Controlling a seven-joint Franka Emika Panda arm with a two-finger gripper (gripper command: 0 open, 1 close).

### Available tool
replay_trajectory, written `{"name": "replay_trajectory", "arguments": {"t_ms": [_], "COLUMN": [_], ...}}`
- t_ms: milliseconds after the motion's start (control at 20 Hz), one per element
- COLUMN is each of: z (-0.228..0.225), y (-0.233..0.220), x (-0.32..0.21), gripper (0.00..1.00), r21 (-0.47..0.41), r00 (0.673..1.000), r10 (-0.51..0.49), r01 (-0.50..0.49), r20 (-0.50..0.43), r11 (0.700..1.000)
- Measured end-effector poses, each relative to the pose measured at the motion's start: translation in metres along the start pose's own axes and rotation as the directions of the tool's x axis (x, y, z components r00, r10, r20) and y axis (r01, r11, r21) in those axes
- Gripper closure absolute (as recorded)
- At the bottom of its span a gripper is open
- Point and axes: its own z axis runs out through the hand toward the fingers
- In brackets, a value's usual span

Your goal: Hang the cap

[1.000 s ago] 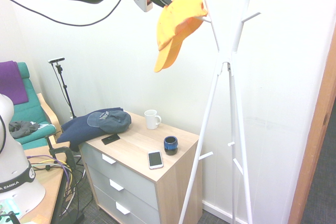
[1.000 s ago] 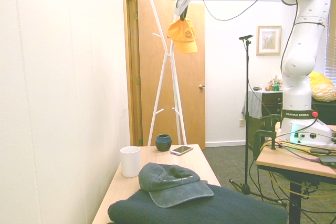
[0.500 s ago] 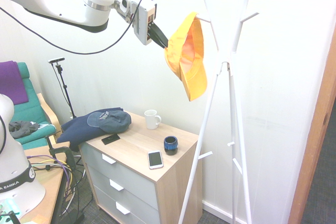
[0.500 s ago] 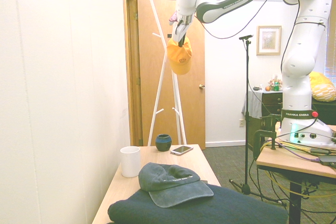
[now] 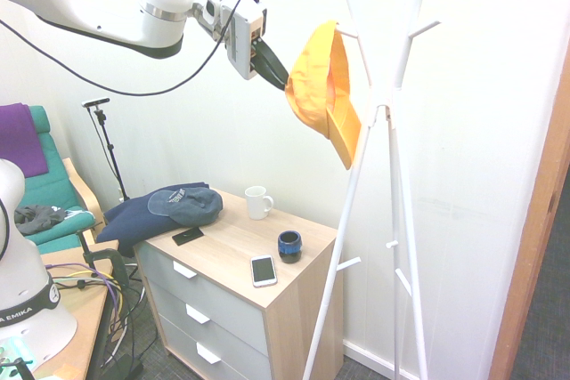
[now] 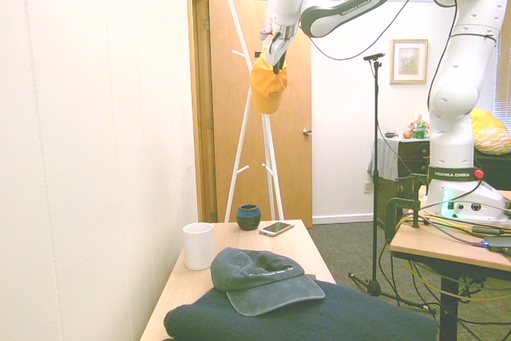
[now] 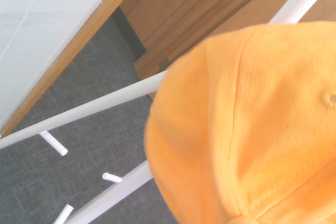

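First exterior view: the yellow-orange fabric cap with the curved brim [image 5: 312,86] lies at about four o'clock from the dark-tipped gripper [image 5: 286,86], which meets the near side of its crown. Whether the gripper is pinching the cloth or has let it go, I cannot tell. The brim hangs toward five o'clock. From the middle of the crown, the short white upper peg [image 5: 346,31] of the white, slim-legged coat stand [image 5: 344,220] lies toward one o'clock, and the cap's top edge meets it there. The cap appears to be caught on that peg, though its cloth hides the contact, so how deeply it sits is uncertain. In the second exterior view, the cap lies at about seven o'clock from the gripper. Hanging looks nearly done; what matters now is that the peg bears the weight. If it does, the gripper should release and back off toward ten o'clock, as any sideways drag could pull the cap loose.
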Motion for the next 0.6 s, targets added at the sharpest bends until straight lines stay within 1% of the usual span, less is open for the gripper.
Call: {"name": "replay_trajectory", "arguments": {"t_ms": [50,150,250,300,450,600], "z": [0.000,-0.004,-0.014,-0.020,-0.036,-0.041], "y": [0.000,-0.001,-0.003,-0.004,-0.008,-0.009], "x": [-0.001,-0.005,-0.012,-0.017,-0.034,-0.049], "gripper": [0.00,0.00,0.00,0.00,0.00,0.00], "r21": [0.017,0.064,0.119,0.145,0.212,0.268], "r00": [0.999,0.989,0.965,0.948,0.875,0.776], "r10": [0.015,0.022,0.011,-0.001,-0.053,-0.123], "r01": [-0.015,-0.031,-0.043,-0.048,-0.058,-0.062], "r20": [0.033,0.144,0.261,0.319,0.481,0.619], "r11": [1.000,0.997,0.992,0.988,0.976,0.961]}}
